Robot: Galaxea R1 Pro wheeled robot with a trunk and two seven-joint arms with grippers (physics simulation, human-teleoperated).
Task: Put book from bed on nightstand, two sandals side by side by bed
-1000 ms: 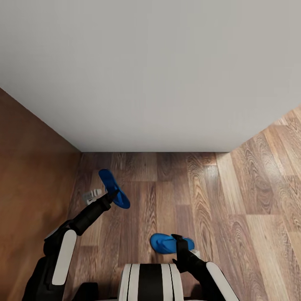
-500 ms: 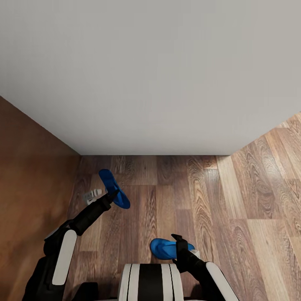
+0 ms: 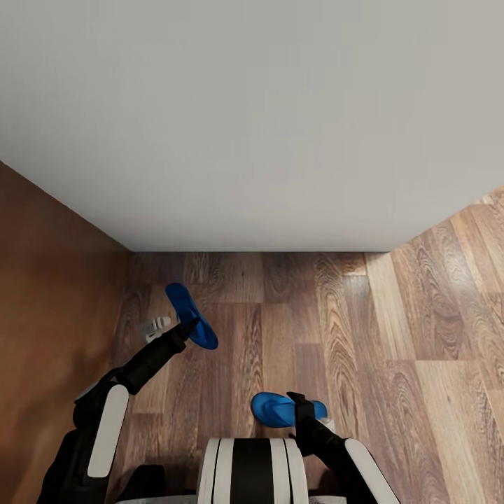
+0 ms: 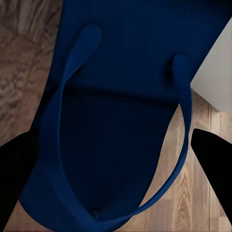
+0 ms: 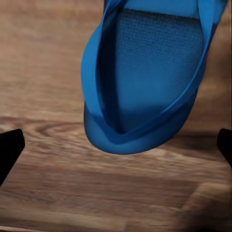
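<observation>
left gripper point(image 3: 187, 326) is clamped on one blue sandal point(image 3: 189, 315) and right gripper point(image 3: 299, 404) open over the other sandal point(image 3: 274, 409), which lies on the floor near the bed point(image 3: 252, 126). they look light and floppy, so i'd grip the sole edge mid-length, not the strap.

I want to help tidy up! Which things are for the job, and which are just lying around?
For the job: left sandal, right sandal, grey bed.
Just there: brown panel.
</observation>
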